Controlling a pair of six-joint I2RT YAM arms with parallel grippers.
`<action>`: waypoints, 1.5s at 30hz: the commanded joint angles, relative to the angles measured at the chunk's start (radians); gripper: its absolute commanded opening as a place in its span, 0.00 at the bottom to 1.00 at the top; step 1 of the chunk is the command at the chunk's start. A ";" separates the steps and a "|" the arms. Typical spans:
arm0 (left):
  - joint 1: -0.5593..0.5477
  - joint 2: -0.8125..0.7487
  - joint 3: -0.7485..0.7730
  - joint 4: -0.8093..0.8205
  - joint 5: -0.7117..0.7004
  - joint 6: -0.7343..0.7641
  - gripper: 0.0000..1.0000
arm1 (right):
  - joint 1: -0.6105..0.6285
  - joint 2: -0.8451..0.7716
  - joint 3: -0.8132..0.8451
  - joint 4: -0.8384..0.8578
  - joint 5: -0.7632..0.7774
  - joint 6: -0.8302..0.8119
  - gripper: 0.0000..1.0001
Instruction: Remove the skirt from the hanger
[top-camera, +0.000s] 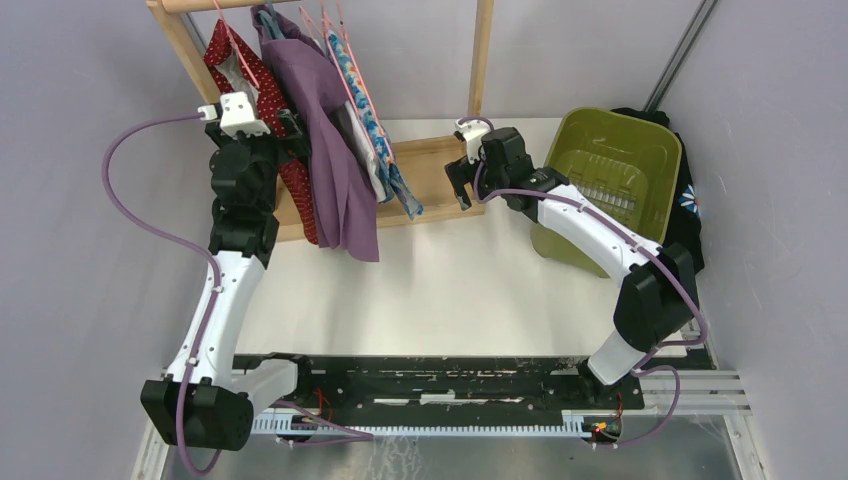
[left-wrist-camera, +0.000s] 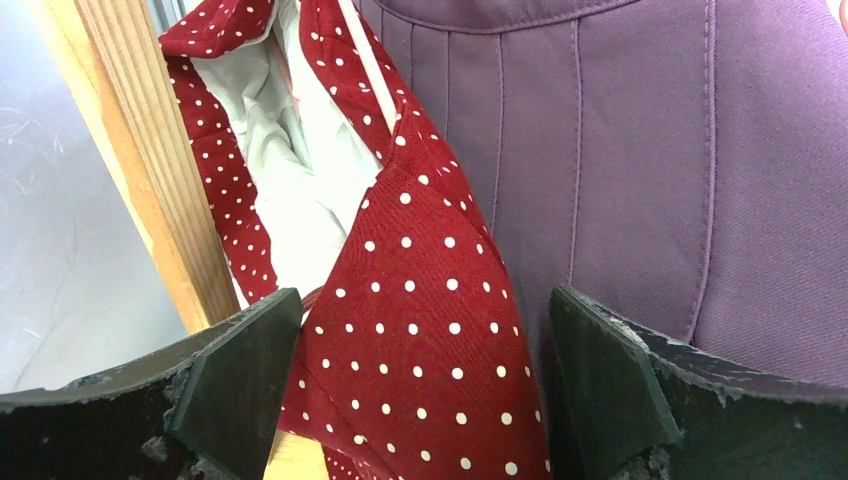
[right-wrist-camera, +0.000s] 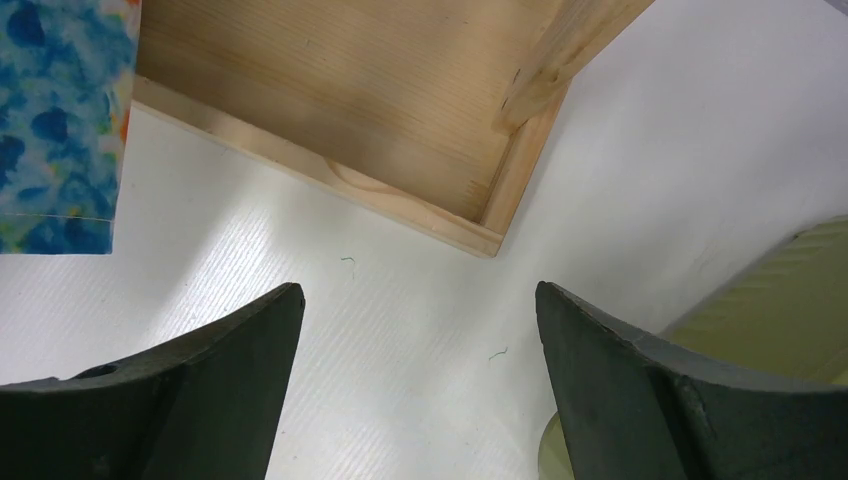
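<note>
A red skirt with white dots (top-camera: 272, 100) hangs on a pink hanger (top-camera: 236, 48) at the left end of the wooden rack. It takes up the middle of the left wrist view (left-wrist-camera: 420, 330), with its white lining (left-wrist-camera: 290, 170) showing. My left gripper (top-camera: 290, 126) is open, and its jaws stand on either side of a fold of the red skirt (left-wrist-camera: 425, 360) without closing on it. A purple skirt (top-camera: 338, 150) hangs just to the right, and it also shows in the left wrist view (left-wrist-camera: 640, 180). My right gripper (top-camera: 460, 186) is open and empty above the table by the rack's base (right-wrist-camera: 420, 330).
A blue floral garment (top-camera: 378, 135) hangs to the right of the purple one. The rack's wooden post (left-wrist-camera: 150, 170) is close to my left finger. The rack's base board (right-wrist-camera: 350, 110) lies under my right gripper. A green basket (top-camera: 610, 170) stands at the right with dark cloth behind it.
</note>
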 joint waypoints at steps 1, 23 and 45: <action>0.000 -0.008 0.004 0.053 -0.021 -0.060 1.00 | 0.006 -0.009 0.040 0.014 -0.002 0.006 0.92; 0.002 0.042 0.237 -0.066 -0.146 -0.017 0.99 | 0.006 -0.007 0.025 0.023 -0.004 0.009 0.92; 0.002 0.345 0.702 -0.321 -0.347 -0.004 0.93 | 0.005 -0.006 0.014 0.028 0.033 -0.008 0.92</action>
